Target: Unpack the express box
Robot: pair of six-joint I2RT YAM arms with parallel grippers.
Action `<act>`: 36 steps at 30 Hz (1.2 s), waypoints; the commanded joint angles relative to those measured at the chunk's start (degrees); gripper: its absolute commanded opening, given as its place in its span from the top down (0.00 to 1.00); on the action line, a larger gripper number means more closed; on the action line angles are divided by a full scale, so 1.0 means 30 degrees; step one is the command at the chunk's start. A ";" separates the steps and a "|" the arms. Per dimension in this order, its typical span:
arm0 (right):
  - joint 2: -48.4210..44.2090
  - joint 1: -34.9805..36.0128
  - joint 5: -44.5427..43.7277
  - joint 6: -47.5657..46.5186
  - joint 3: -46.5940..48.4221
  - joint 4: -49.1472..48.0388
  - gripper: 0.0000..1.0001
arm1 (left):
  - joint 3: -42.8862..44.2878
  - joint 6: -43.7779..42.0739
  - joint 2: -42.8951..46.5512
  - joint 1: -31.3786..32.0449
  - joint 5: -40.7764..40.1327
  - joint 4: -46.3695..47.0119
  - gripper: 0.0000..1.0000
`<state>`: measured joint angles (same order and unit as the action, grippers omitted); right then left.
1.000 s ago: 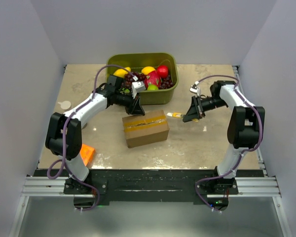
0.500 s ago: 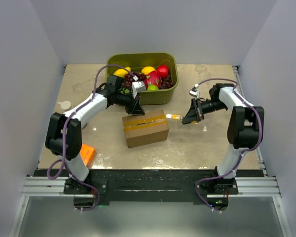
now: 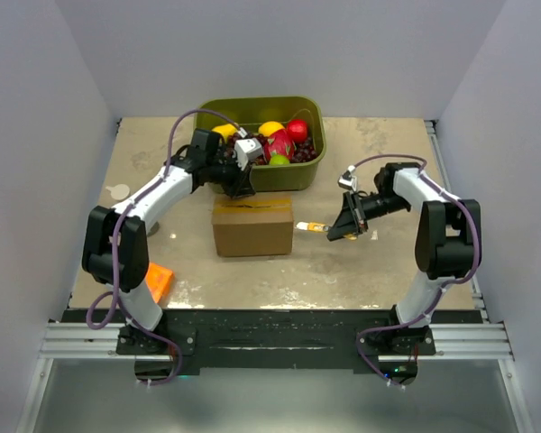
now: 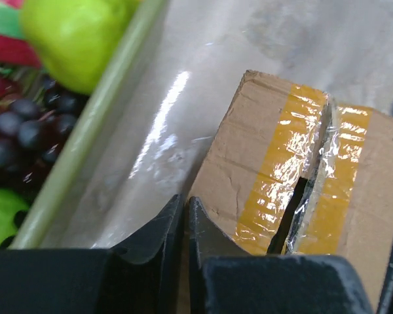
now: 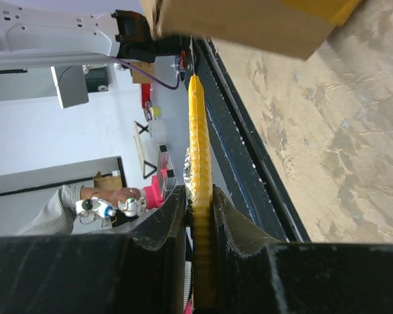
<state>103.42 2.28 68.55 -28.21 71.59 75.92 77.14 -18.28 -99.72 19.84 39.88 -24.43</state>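
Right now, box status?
Left gripper shut at express box edge. Right gripper shut on yellow cutter. Seam tape partly split. Fruit bin close behind.

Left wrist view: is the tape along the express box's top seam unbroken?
No, the tape on the express box is split, with a dark gap showing.

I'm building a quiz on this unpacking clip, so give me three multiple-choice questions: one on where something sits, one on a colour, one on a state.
1. Where is the green bin relative to the express box?
A) behind it
B) on top of it
C) in front of it

2. What colour is the tool in the right gripper?
A) blue
B) yellow
C) white

3. How is the tape on the box's top seam?
A) peeled off entirely
B) unbroken
C) split, with a dark gap

Answers:
1 A, the top view shows the bin on the box's far side.
2 B, a yellow bar sits between the fingers.
3 C, the left wrist view shows the gap.
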 commanded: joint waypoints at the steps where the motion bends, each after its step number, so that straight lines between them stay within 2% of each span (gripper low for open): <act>1: -0.1219 0.0468 0.0850 -0.0471 -0.0249 0.2086 1.00 | 0.0184 -0.0703 0.0105 -0.0664 -0.2832 0.0172 1.00; 5: -0.1601 0.0762 0.0530 -0.0326 -0.0076 0.2028 1.00 | -0.0020 -0.0615 0.0252 -0.0811 -0.2368 0.0203 1.00; 9: -0.1718 -0.1457 0.0206 -0.0001 0.1444 0.1266 1.00 | -0.0401 -0.0702 0.0574 -0.0753 -0.0055 -0.0003 1.00; 12: -0.1660 -0.2253 -0.2395 -0.1725 0.4224 0.1063 1.00 | -0.0782 -0.0819 0.1072 -0.0635 0.1000 -0.0265 1.00; 13: -0.1834 -0.2284 -0.3388 -0.1963 0.5073 0.0277 1.00 | -0.0841 -0.0907 0.1247 -0.0664 0.1816 -0.0411 1.00; 14: -0.2763 -0.2343 -0.5777 -0.1385 0.5023 -0.1094 1.00 | -0.0900 -0.0995 0.1394 -0.0606 0.2114 -0.0674 1.00; 16: -0.3880 -0.2344 -0.8044 -0.2137 0.4122 -0.4465 1.00 | -0.1046 -0.0966 0.1773 -0.0577 0.2933 -0.0706 1.00; 17: -0.5278 -0.2343 -1.0870 -0.1938 0.3447 -0.7783 1.00 | -0.1105 -0.0966 0.1863 -0.0519 0.3025 -0.0735 1.00; 18: -0.5959 -0.2343 -1.2609 -0.1675 0.2629 -0.9643 1.00 | -0.1105 -0.0966 0.1980 -0.0489 0.3113 -0.0822 0.98; 19: -0.6720 -0.2314 -1.3845 -0.2136 0.0706 -1.1315 1.00 | -0.1134 -0.1024 0.2184 -0.0460 0.3288 -0.0852 0.95; 20: -0.7888 -0.2227 -1.6613 -0.2518 -0.0270 -1.4406 1.00 | -0.1135 -0.1112 0.2273 -0.0401 0.3376 -0.0910 0.93; 21: -0.8596 -0.2197 -1.7916 -0.2783 -0.2629 -1.6235 1.00 | -0.1164 -0.1171 0.2448 -0.0401 0.3580 -0.0998 0.90; 23: -0.9623 -0.2168 -2.0463 -0.4710 -0.4986 -2.1029 1.00 | -0.1164 -0.1317 0.2625 -0.0372 0.3699 -0.1232 0.84; 24: -0.9715 -0.2168 -2.0971 -0.5560 -0.6824 -2.2306 1.00 | -0.1164 -0.1376 0.2771 -0.0371 0.3787 -0.1262 0.82; 27: -0.8959 -0.2109 -2.2785 -0.7908 -0.9264 -2.6176 1.00 | -0.0989 -0.1783 0.3093 -0.0371 0.3933 -0.1642 0.69; 31: -0.7171 -0.1788 -2.4460 -1.0277 -1.1029 -2.9986 1.00 | 0.0122 -0.3713 0.3328 -0.0342 0.4227 -0.4417 0.50; 32: -0.6906 -0.1787 -2.4695 -1.0633 -1.1351 -3.1560 0.98 | 0.0183 -0.4068 0.3387 -0.0342 0.4169 -0.4775 0.47; 33: -0.6353 -0.1758 -2.5016 -1.0985 -1.1847 -3.2214 0.93 | 0.0213 -0.4362 0.3648 -0.0342 0.4052 -0.5097 0.30; 34: -0.6086 -0.1641 -2.5280 -1.1453 -1.1997 -3.2656 0.88 | 0.0155 -0.5003 0.3738 -0.0313 0.3964 -0.5623 0.26; 35: -0.5822 -0.1553 -2.5486 -1.1486 -1.1999 -3.2805 0.77 | 0.0096 -0.5270 0.3884 -0.0313 0.3876 -0.5831 0.21; 36: -0.5588 -0.1494 -2.5662 -1.1371 -1.1709 -3.2430 0.70 | 0.0038 -0.5447 0.4175 -0.0313 0.3788 -0.5949 0.14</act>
<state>85.10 -3.27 -2.37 -56.40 35.88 -7.57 75.26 -28.29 -91.26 18.52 50.37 -36.56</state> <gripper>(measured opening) 0.214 0.760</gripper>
